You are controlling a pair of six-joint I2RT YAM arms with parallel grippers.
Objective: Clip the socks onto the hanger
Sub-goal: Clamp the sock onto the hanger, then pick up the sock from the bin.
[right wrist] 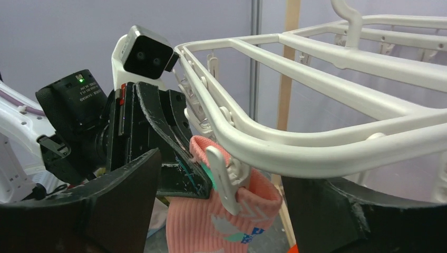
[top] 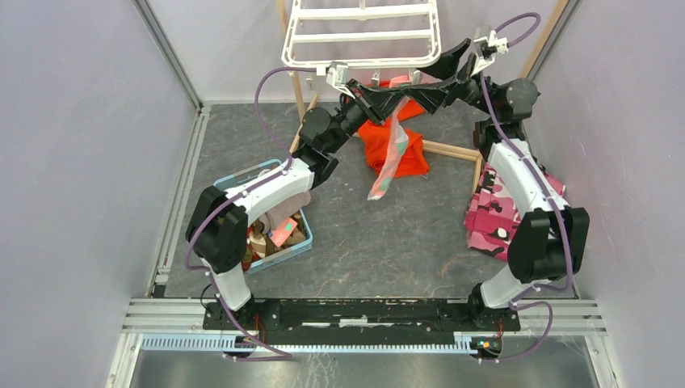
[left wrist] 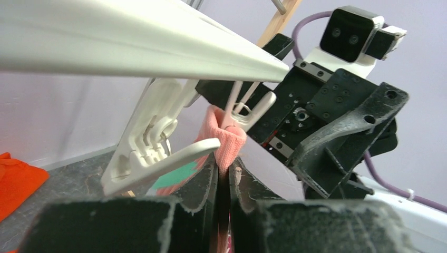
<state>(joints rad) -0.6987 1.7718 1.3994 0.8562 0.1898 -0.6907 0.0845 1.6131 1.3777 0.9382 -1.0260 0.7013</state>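
Low on the left of the top view, a blue plastic basket (top: 283,255) sits on the dark grey surface (top: 380,242), which looks like stone. Soft socks (top: 275,225) in brown and tan are heaped inside it. Low on the right lies a lumpy pink camouflage cloth (top: 494,217).

Further up, in the middle, a crumpled orange garment (top: 408,149) lies beside the flat bar of a light wooden stand (top: 449,149).

A long pink sock (top: 388,158) with teal and white patches hangs straight down in front of the orange garment. Its ribbed, knitted top is up at the near edge of the hanger (top: 363,36). The hanger is a white plastic frame of smooth bars with round corners, at the top of the picture.

In the wrist views, a small white clip (right wrist: 226,184) under the frame bites the top of the sock. The left hand (left wrist: 223,171) has black fingers with rough, pale edges. They are pressed together and pinch the sock just under the clip. The right hand (right wrist: 221,166) is spread wide. It has one thick black finger on each side, with the clip and the sock top between them.
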